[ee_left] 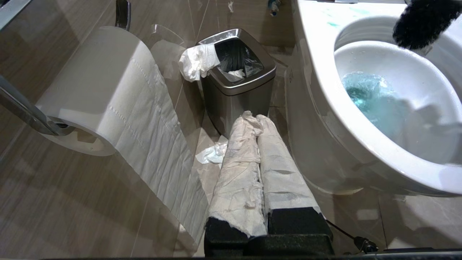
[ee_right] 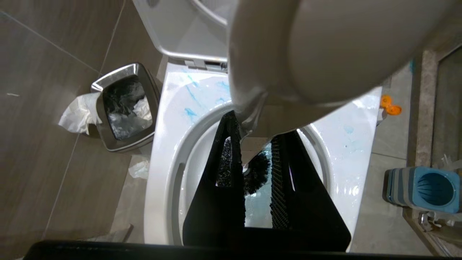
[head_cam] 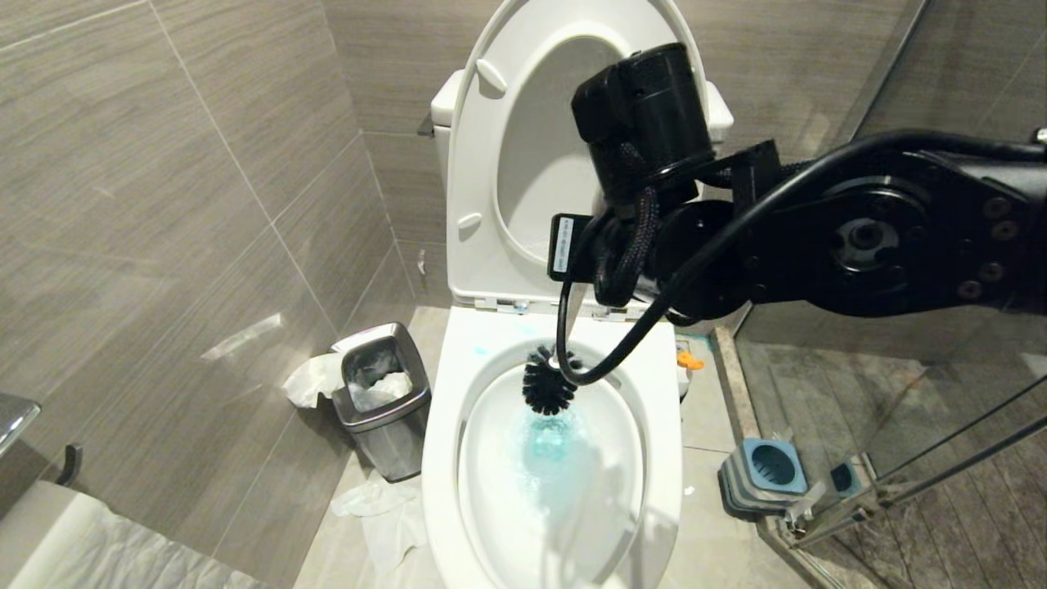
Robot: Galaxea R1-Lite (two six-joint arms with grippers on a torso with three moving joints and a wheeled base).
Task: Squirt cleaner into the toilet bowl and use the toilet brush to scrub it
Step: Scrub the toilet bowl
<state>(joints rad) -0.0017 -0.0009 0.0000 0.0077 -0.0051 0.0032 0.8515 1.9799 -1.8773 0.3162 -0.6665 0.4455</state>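
Note:
The toilet bowl [head_cam: 446, 458] stands with seat and lid raised. Turquoise cleaner [head_cam: 550, 446] tints its water, and thin blue smears [ee_right: 189, 112] mark the rim. The toilet brush has its black bristle head [head_cam: 550, 391] inside the basin at the back, just above the water. My right gripper [ee_right: 257, 126] is shut on the brush's white handle, above the bowl; my right arm reaches in from the right. My left gripper [ee_left: 254, 117] is shut on nothing, its fingers wrapped in white paper. It hangs low beside the bowl's left side, pointing at the bin.
A square steel bin [head_cam: 380, 405] with crumpled tissue stands left of the toilet, with paper scraps on the floor. The blue-and-grey brush holder [head_cam: 769, 468] sits on the floor to the right, by a glass shower partition. A toilet-paper roll [ee_left: 97, 90] hangs on the left wall.

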